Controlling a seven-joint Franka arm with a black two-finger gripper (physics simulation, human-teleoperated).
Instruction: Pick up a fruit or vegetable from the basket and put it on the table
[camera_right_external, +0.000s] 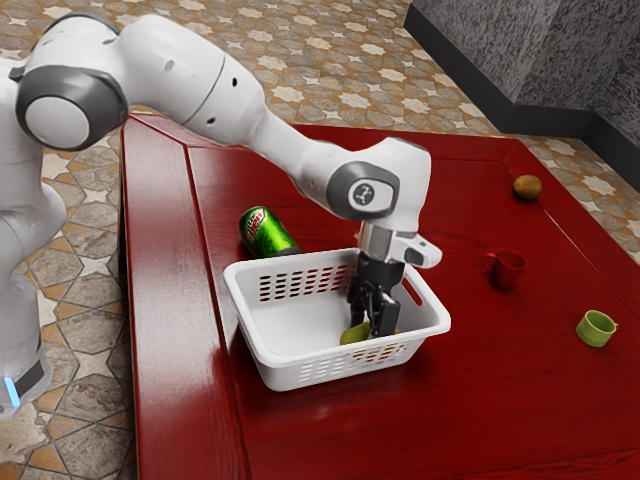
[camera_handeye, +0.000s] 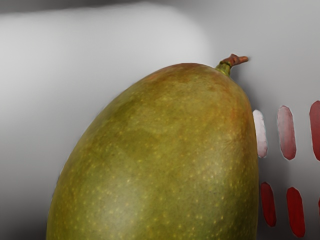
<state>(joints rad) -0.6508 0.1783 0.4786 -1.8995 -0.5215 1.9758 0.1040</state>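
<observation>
The smooth, yellow-green mango lies inside the basket, low down under the black tool. I cannot tell whether the tool is clamped on it. The mango sits close to the long wall on the exterior view's near side, and its skin shows through that wall's slots. In the wrist view the slots run beside its flank, with little room there; on its other side the pale basket floor is open. The widest free stretch inside the basket reaches toward the exterior view's left.

The white, rectangular plastic basket has a raised rim all round the tool, and it holds the mango. The mango's long axis runs roughly alongside the slotted wall, and its short brown stem leans toward the slots.

Outside, a shiny green can with red lettering lies on its side just behind the basket's far wall. The glossy red wooden desk has open room in front of the basket. Toward the exterior view's right stand a red mug and a light green cup, well apart, and a round brown fruit rests near the desk's far edge.
</observation>
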